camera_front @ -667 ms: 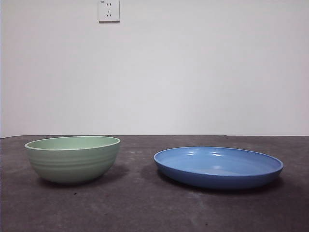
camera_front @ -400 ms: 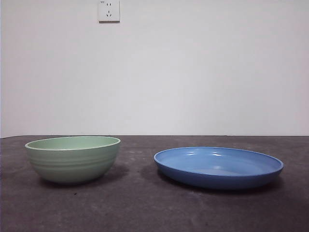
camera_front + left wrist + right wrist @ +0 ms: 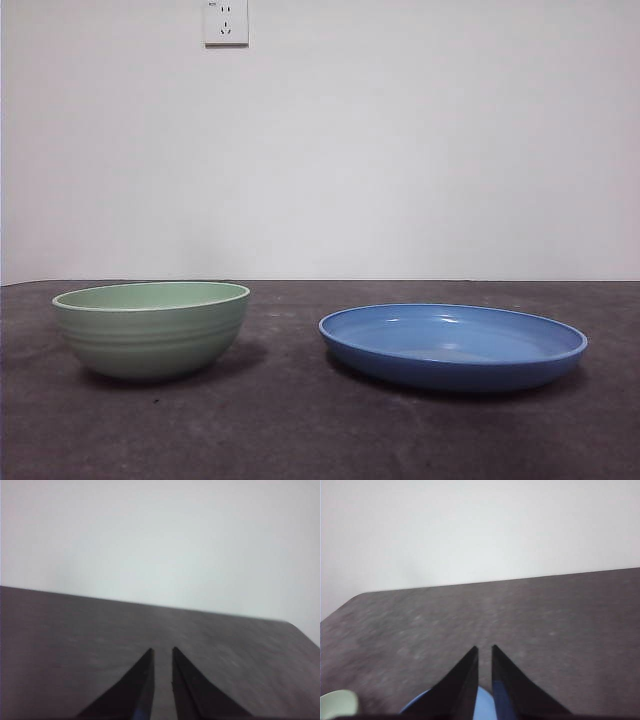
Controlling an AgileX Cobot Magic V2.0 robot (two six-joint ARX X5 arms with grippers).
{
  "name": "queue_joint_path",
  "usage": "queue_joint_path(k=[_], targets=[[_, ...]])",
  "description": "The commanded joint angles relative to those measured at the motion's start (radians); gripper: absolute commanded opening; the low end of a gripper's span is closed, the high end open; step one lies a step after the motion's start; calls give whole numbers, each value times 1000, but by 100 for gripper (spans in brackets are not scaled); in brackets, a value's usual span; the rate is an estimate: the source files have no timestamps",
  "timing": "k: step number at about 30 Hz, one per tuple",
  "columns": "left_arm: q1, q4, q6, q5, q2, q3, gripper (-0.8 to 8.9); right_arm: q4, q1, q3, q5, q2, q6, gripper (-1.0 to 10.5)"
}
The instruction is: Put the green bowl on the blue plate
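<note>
The green bowl (image 3: 151, 327) stands upright on the dark table at the left in the front view. The blue plate (image 3: 452, 345) lies empty to its right, apart from it. Neither arm shows in the front view. My left gripper (image 3: 163, 651) is part open and empty over bare table. My right gripper (image 3: 484, 648) is shut and empty; in its wrist view a part of the blue plate (image 3: 482, 705) shows under the jaws and a bit of the green bowl (image 3: 337, 704) shows at a corner.
A white wall with a power socket (image 3: 225, 22) stands behind the table. The dark table (image 3: 300, 420) runs across the whole front view; its rounded corners show in both wrist views.
</note>
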Motion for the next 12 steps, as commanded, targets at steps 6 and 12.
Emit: queue_joint_path(k=[6, 12], targets=[[-4, -79, -6, 192, 98, 68, 57, -183, 63, 213, -34, 210, -81, 41], [-13, -143, -6, 196, 100, 68, 57, -178, 114, 236, -37, 267, -47, 41]])
